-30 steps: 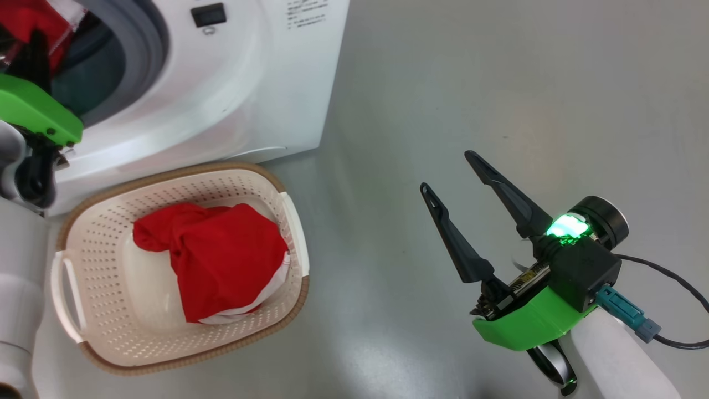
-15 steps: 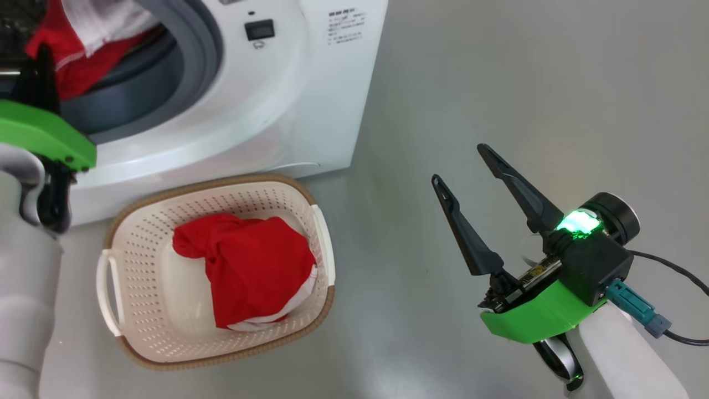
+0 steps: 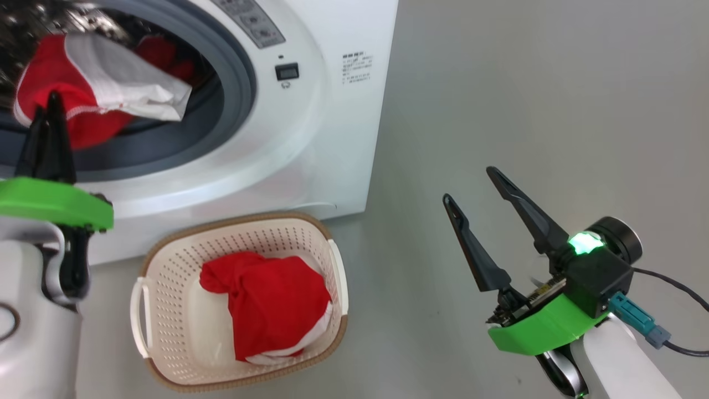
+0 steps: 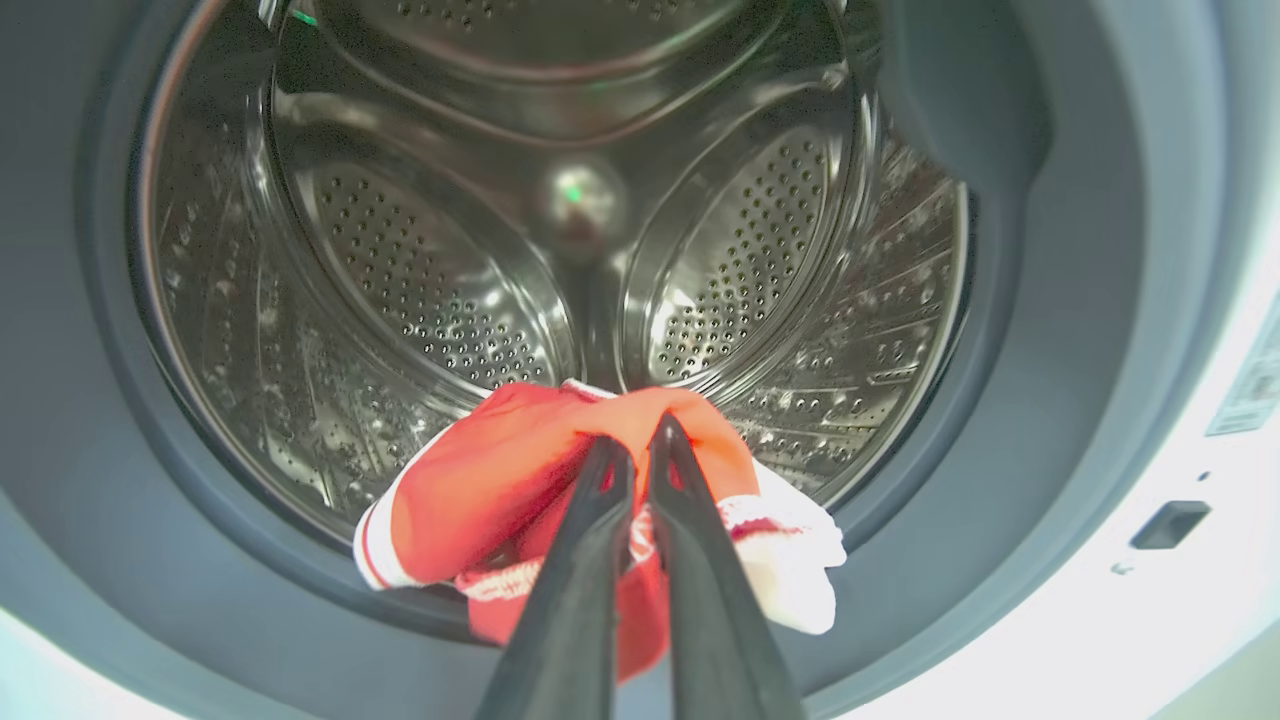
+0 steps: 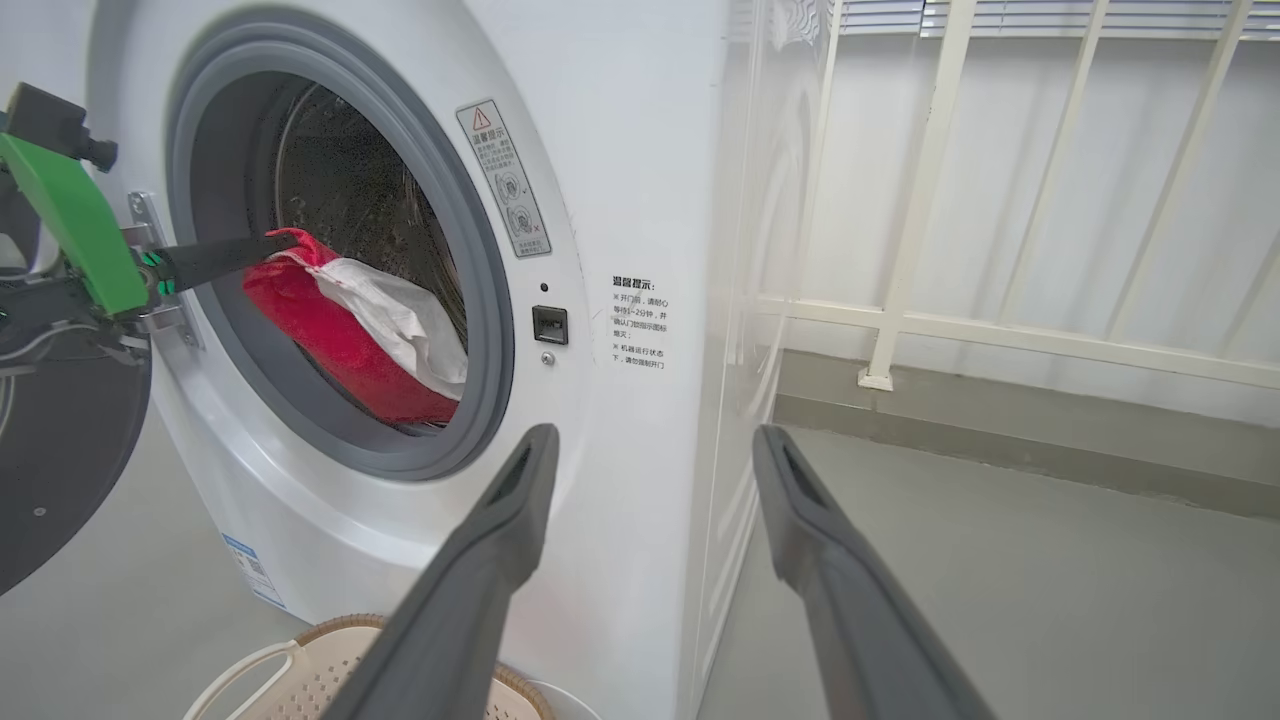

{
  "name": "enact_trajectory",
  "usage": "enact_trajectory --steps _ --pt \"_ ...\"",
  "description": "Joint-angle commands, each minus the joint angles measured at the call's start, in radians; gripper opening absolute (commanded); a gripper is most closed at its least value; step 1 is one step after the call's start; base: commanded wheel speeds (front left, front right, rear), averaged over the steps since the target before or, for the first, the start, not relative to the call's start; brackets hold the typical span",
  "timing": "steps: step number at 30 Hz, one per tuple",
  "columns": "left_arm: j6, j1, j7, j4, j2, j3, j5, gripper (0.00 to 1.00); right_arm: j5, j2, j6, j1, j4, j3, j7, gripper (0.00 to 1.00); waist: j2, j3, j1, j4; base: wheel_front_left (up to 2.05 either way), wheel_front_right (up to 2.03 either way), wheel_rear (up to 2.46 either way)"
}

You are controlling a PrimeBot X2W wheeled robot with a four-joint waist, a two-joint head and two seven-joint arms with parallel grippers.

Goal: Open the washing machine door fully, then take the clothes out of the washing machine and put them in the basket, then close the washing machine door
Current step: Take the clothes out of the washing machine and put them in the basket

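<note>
The washing machine [image 3: 310,138] stands with its door [image 5: 60,470] swung aside for access. The basket [image 3: 238,221] sits just below the opening to receive the clothes [image 3: 271,305] — one piece already inside. The left hand [image 4: 640,440] pinches a red garment [image 4: 500,490] at the drum mouth; the right hand [image 3: 469,184] hangs spread, clear.

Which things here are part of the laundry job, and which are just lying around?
Job: washing machine, open door, red garment held by the left gripper, jaws shut, basket, second garment inside it.
Around: white railing, black cable.
</note>
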Motion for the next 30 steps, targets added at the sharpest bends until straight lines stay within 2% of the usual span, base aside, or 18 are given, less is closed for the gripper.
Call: enact_trajectory --steps 1,9,15,23,30 --pt "0.013 0.041 -0.012 -0.081 0.034 0.052 0.027 0.00 0.003 -0.006 0.005 0.018 -0.023 0.011 -0.006 1.00 0.0000 -0.056 -0.0001 0.010 0.00 0.00 0.00" --pt "0.032 0.168 -0.012 -0.265 0.015 0.085 0.078 0.00 0.009 0.000 0.005 0.046 -0.015 0.012 -0.006 1.00 0.0000 -0.117 -0.0001 0.009 0.00 0.00 0.00" --pt "0.068 0.267 -0.009 -0.445 0.005 0.104 0.076 0.00 0.014 0.005 0.005 0.069 -0.010 0.004 -0.006 1.00 0.0000 -0.151 -0.0001 0.005 0.00 0.00 0.00" --pt "0.120 0.395 0.085 -0.718 -0.005 0.099 0.067 0.00 0.018 0.005 0.005 0.088 -0.005 -0.004 -0.006 1.00 0.0000 -0.177 -0.0001 0.011 0.00 0.00 0.00" --pt "0.135 0.492 0.148 -0.783 -0.045 0.064 0.034 0.00 0.018 0.001 0.005 0.088 -0.012 -0.001 -0.006 1.00 0.0000 -0.152 -0.0001 0.019 0.00 0.00 0.00"
